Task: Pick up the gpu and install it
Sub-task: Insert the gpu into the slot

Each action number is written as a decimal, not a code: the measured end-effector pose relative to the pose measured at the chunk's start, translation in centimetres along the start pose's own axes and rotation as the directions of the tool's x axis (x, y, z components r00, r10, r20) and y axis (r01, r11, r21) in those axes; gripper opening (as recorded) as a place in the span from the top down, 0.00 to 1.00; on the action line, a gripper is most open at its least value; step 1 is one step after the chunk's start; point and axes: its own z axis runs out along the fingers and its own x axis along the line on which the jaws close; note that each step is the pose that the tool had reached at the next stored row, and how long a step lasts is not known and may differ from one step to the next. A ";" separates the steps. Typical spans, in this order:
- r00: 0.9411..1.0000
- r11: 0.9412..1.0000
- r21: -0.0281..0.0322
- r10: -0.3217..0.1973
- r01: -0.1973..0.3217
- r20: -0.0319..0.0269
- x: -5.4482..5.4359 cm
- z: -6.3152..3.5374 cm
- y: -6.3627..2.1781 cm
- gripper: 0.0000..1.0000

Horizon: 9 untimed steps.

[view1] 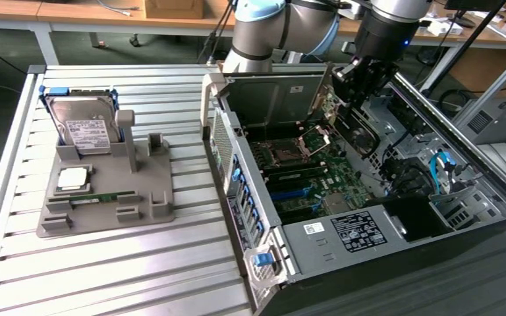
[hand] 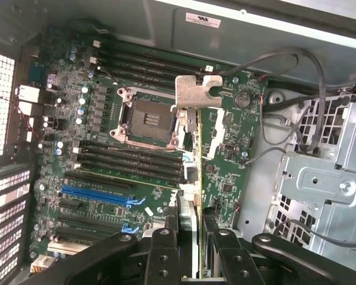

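Observation:
My gripper [hand: 193, 224] is shut on the gpu [hand: 194, 166], a thin dark card seen edge-on with its silver bracket [hand: 196, 90] at the far end. The card hangs above the green motherboard [hand: 107, 154] inside the open computer case [view1: 341, 237], apart from the board, beside the CPU socket [hand: 145, 119]. In the exterior view the gripper [view1: 352, 78] stands over the case's far end, near its raised side panel, with the dark gpu [view1: 358, 128] hanging below it.
Blue and black expansion slots [hand: 98, 193] lie on the board near the gripper. Grey cables [hand: 285, 65] loop over the metal drive cage [hand: 320, 178]. Outside the case, a grey fixture [view1: 103, 217] holds a hard drive [view1: 82, 125], a processor [view1: 73, 178] and a memory stick [view1: 95, 196].

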 end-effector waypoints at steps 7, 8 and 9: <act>1.000 1.000 0.000 -0.013 0.013 0.000 0.0 0.00 0.00 0.73; 1.000 1.000 0.000 -0.014 0.014 0.001 0.0 0.00 0.00 0.73; 1.000 1.000 0.000 -0.015 0.015 0.001 0.0 0.00 0.00 0.73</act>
